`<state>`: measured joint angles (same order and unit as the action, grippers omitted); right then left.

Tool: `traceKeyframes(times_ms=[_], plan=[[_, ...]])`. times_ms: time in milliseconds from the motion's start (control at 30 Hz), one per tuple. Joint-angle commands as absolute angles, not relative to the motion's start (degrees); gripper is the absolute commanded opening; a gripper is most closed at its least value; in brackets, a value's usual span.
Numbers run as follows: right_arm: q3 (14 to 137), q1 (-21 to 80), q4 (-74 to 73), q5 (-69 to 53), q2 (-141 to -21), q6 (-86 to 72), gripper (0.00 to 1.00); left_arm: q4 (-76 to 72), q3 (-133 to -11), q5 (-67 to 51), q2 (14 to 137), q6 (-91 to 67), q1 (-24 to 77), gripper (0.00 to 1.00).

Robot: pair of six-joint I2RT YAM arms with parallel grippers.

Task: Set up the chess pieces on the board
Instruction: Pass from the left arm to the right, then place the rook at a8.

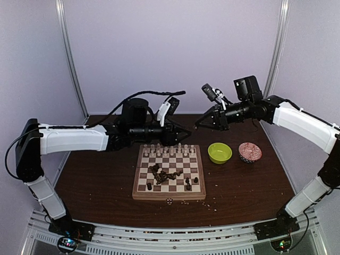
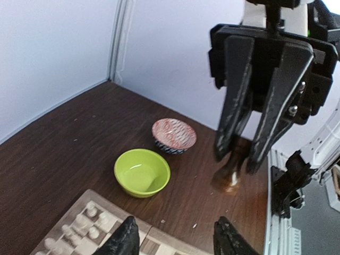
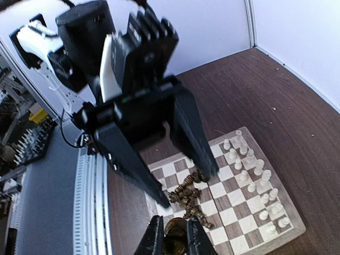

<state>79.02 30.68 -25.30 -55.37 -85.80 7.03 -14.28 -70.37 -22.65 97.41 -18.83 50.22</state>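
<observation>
The board (image 1: 169,195) lies mid-table, with cream-white pieces (image 1: 166,151) in its two far rows. A heap of dark brown pieces (image 1: 162,172) lies near its middle, and a few dark ones (image 1: 188,185) stand along its near side. My left gripper (image 1: 189,135) is open and empty above the board's far edge; its jaws stand wide apart in the left wrist view (image 2: 178,240). My right gripper (image 1: 197,126) faces it, shut on a dark brown piece (image 3: 175,240). That piece also shows in the left wrist view (image 2: 237,152).
A lime-green bowl (image 1: 219,152) and a red patterned bowl (image 1: 249,152) stand to the right of the board. Pale crumbs (image 1: 186,202) lie along the board's near edge. The two grippers are close together, tip to tip.
</observation>
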Motion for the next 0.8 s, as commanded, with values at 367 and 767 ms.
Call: traceKeyframes(times_ms=[367,767], plan=[[59.64,41.46,-29.07,-40.24,-82.75,27.87,0.1,6.26,-70.31,5.4,84.08,-1.58,41.18,0.67],[54.94,45.89,-20.62,-37.35,-87.34,27.85,0.1,5.88,-69.26,2.4,82.26,-2.41,41.22,0.66]])
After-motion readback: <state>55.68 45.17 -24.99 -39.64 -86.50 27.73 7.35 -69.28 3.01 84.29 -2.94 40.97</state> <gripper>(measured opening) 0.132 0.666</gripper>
